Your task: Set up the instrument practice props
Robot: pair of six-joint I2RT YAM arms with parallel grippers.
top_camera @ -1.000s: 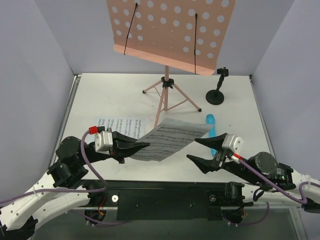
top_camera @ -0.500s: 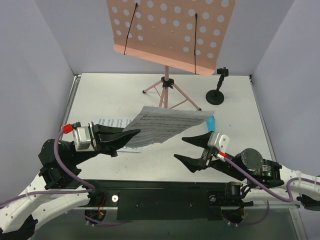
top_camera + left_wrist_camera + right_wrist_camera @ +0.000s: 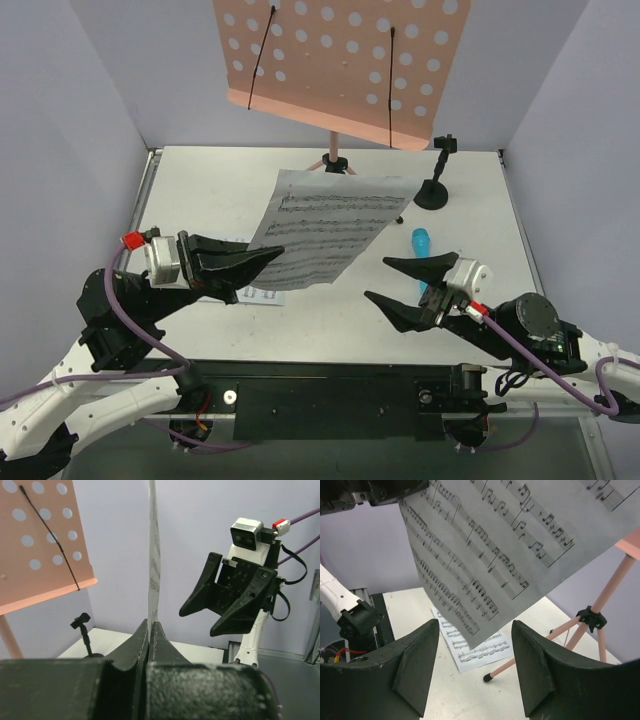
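Nearest the arm bases, on the left, the left gripper [image 3: 275,252] is clenched on the lower corner of a sheet-music page [image 3: 325,225]. It holds the page tilted, well off the table [image 3: 200,190]. The left wrist view shows the paper edge-on, pinched between the black jaws. On the right, the right gripper [image 3: 378,279] hangs with its jaws spread, holding nothing, just below the page's free edge. Under the left gripper a second page [image 3: 262,293] lies flat on the table, mostly hidden.

A little farther off, right of centre, the blue microphone [image 3: 421,243] lies on its side. Beyond it stands the black mic stand [image 3: 433,190], with nothing in its clip. At the back is the pink music stand [image 3: 335,60] on thin tripod legs, with its ledge [image 3: 300,108] high above the table.

We judge the step in hand to be carrying this page to the ledge. To do it well, we would keep the pinch firm and raise the page above the ledge. We would then turn it parallel to the pink face and lower its bottom edge onto the lip. The paper looks limp, so the free right gripper could steady the far corner. We should avoid nudging the tripod legs.
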